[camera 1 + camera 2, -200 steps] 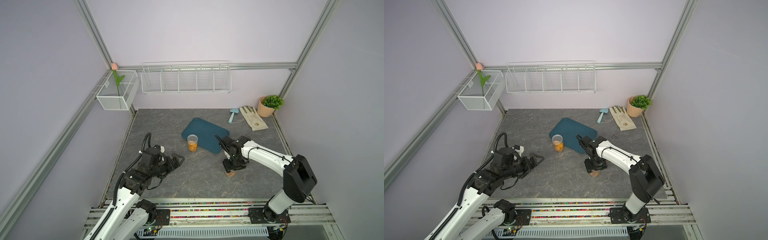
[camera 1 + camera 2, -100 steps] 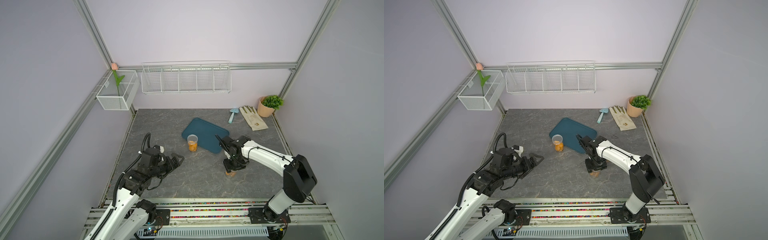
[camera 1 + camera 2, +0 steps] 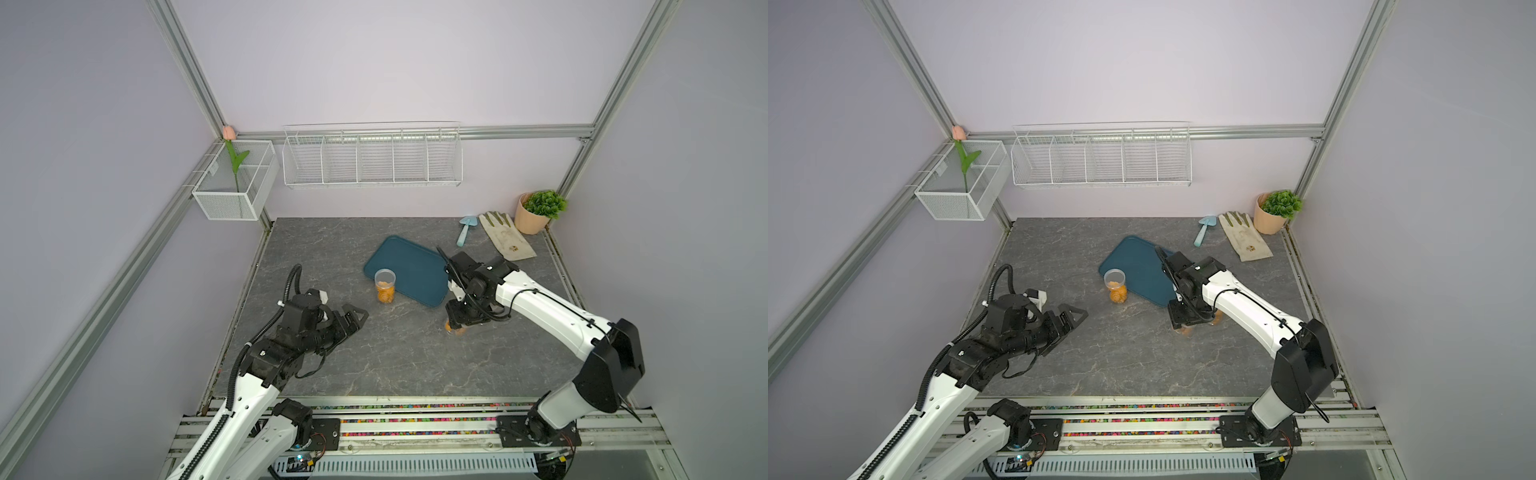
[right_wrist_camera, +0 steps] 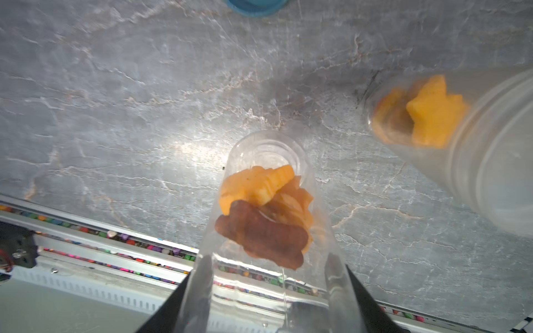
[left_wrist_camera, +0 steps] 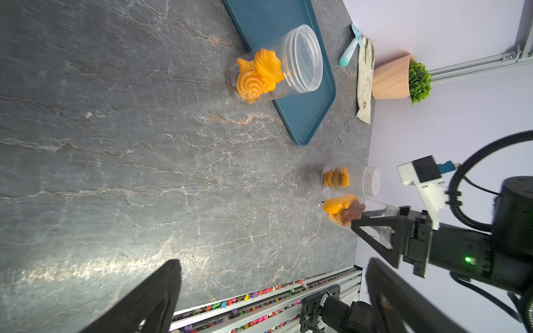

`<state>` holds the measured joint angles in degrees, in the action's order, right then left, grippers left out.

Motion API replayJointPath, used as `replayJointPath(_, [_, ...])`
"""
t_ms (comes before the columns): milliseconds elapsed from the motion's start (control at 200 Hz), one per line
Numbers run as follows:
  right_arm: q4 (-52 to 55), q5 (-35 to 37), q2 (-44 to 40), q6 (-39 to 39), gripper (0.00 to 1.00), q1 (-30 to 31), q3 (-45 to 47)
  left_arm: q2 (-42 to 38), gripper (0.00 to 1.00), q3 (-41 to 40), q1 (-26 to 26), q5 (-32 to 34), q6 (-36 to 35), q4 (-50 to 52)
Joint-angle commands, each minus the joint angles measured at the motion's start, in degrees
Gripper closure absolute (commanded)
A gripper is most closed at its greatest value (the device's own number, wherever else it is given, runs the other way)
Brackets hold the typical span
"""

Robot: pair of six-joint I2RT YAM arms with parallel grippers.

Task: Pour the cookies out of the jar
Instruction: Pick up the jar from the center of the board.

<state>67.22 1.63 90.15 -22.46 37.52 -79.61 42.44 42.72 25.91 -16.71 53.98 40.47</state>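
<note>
Jaws of the right gripper (image 4: 266, 259) clamped on the sides of a clear jar (image 4: 265, 150), which is tilted with its base close to the table (image 3: 395, 353). Cookies (image 4: 256, 184) sit inside it, orange plus one brown star (image 4: 259, 233). Lidded jar (image 5: 354, 180) stands just beside it. Open jar (image 5: 277, 66) stands at the blue tray's (image 5: 311, 115) edge. Left gripper (image 3: 354, 319) jaws are wide apart with nothing between them.

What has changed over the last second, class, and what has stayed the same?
The right hand has closed around the jar of cookies and lifted it; the left hand stays open, holding nothing; the open jar stands beside the tray as before.
</note>
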Motion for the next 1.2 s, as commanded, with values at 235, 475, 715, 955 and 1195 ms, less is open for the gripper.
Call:
replayJointPath(235, [3.37,-9.03,-4.56,0.97,0.39,-5.36,-7.32,2.25,0.0,1.52,0.28,0.86,0.77,-1.4])
replayJointPath(475, [0.55,-17.67,-7.45,0.11,0.39,-10.56,-9.35,3.93,0.0,2.71,0.28,0.59,0.87,-2.25])
replayJointPath(715, [-5.54,-29.22,-11.0,-2.0,0.4,-17.54,-8.08,5.92,0.0,4.55,0.31,0.07,1.22,-3.51])
replayJointPath(955, [-17.8,-40.69,-16.32,-8.78,0.4,-23.49,-3.98,7.38,0.0,7.17,0.28,-0.93,2.04,-5.21])
replayJointPath(1195, [-30.27,-48.82,-19.37,-16.94,0.4,-25.4,-0.01,9.37,0.0,10.0,0.28,-3.06,3.17,-8.65])
